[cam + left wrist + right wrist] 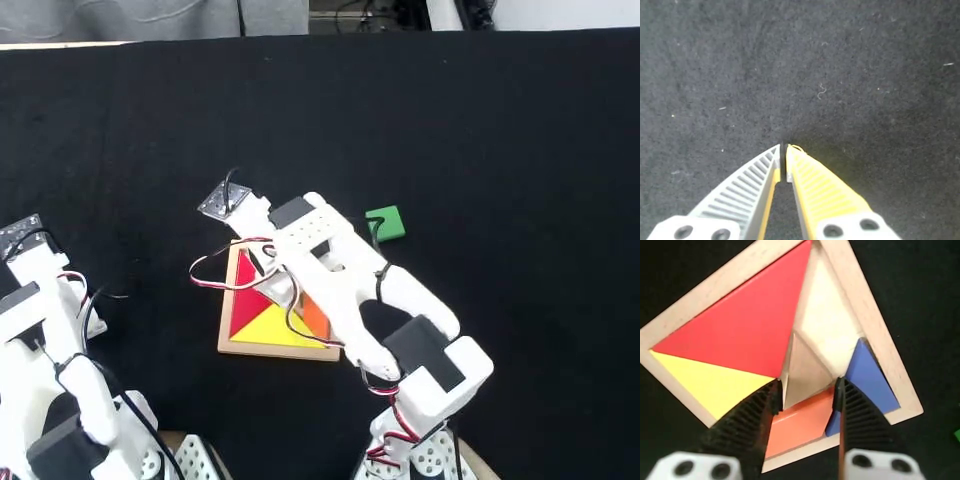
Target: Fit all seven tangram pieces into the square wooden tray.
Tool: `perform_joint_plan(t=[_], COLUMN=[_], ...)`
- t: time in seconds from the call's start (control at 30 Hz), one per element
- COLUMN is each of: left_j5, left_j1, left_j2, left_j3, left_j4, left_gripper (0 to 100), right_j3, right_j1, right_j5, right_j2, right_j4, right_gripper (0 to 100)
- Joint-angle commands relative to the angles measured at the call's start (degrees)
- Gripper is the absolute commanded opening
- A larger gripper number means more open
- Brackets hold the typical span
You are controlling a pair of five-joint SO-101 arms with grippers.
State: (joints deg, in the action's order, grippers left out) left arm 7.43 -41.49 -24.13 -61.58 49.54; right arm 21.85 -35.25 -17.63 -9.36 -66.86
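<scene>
Your right claw [806,386] straddles the pale triangle [802,365] inside the wooden tray [275,350], centre of the high view; the green piece [385,222] lies just upper right. Your left claw [785,159] is pressed together.

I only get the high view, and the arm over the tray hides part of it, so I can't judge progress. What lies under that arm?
Observer: A blue triangle lies in the tray, in a corner beside the orange piece.
Operator: Any gap left?
Observer: Yes, bare tray floor shows next to the red triangle.
Operator: Is the left gripper carrying anything?
Observer: No, the left gripper is shut and empty, over black cloth.
</scene>
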Motion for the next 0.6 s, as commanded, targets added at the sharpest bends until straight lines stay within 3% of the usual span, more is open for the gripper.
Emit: perform_joint_plan(t=[0.0,0.57], left_j5=[0.4,0.4], left_j1=[0.2,0.2], left_j2=[-1.4,-1.4], left_j3=[0.0,0.0], left_j4=[-0.6,-0.6], left_gripper=[3,3], right_j3=[1.4,3.8], right_j1=[-2.6,4.1], right_j5=[0.0,-2.1], right_j2=[-0.2,-0.2], right_j4=[2.5,7.1], right_gripper=[17.3,17.3])
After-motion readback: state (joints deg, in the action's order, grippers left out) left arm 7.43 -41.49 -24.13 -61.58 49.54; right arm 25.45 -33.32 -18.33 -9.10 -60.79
